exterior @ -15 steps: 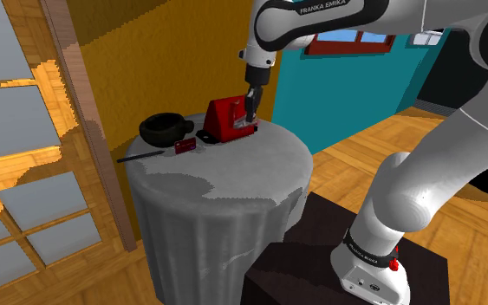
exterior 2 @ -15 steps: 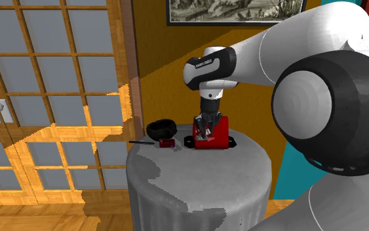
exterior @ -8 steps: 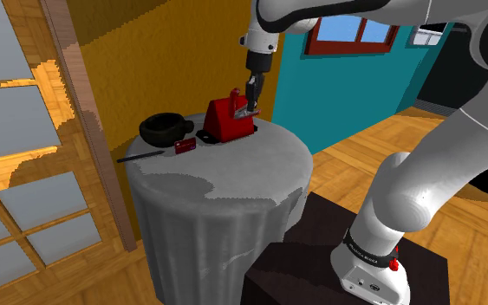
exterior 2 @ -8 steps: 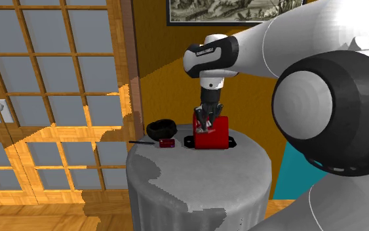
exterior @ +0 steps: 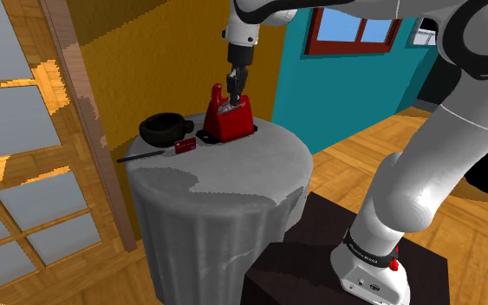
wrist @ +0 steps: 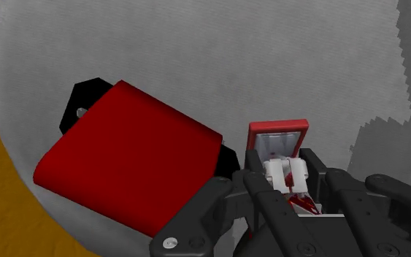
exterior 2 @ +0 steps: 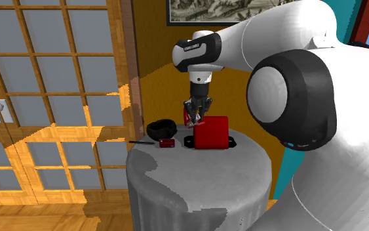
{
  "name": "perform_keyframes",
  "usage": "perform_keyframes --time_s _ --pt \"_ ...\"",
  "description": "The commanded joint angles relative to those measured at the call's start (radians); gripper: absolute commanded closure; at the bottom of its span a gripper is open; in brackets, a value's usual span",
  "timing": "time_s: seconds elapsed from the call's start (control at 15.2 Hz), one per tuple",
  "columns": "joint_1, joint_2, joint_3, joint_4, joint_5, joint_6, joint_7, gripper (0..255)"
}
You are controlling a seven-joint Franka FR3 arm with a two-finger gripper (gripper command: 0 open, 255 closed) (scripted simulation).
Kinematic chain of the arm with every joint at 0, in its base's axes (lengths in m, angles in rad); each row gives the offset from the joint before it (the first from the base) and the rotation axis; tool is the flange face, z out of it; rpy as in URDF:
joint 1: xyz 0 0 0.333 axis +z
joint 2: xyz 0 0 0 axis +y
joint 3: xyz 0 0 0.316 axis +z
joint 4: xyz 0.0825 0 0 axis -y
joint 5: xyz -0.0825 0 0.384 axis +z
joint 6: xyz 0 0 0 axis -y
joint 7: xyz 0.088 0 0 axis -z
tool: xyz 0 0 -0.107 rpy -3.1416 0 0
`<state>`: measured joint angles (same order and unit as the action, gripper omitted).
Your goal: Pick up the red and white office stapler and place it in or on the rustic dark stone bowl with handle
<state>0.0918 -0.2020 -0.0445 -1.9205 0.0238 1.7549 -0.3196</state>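
Both jaws clamp the red-and-white stapler [wrist: 286,174] between them, held high beside the red box [exterior: 231,126]; dark bowl [exterior: 164,130] well apart.

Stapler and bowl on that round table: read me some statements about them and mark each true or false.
The jaws clasp the stapler. True.
The stapler lies in the dark bowl. False: it is held in the air beside the red box.
The bowl stands on the grey table. True.
The small red item lies inside the bowl. False: it lies on the table beside the bowl.
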Motion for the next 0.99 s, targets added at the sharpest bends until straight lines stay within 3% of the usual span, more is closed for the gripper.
perform_keyframes --time_s 0.0,0.59,0.86,0.92 --pt "0.01 0.057 0.014 0.055 0.004 0.002 0.023 255" --pt "0.059 0.399 0.062 0.457 0.001 -0.055 0.122 255" --pt "0.086 0.588 0.075 0.72 -0.009 -0.128 0.161 255" --pt "0.098 0.684 0.079 0.864 -0.014 -0.176 0.176 255"
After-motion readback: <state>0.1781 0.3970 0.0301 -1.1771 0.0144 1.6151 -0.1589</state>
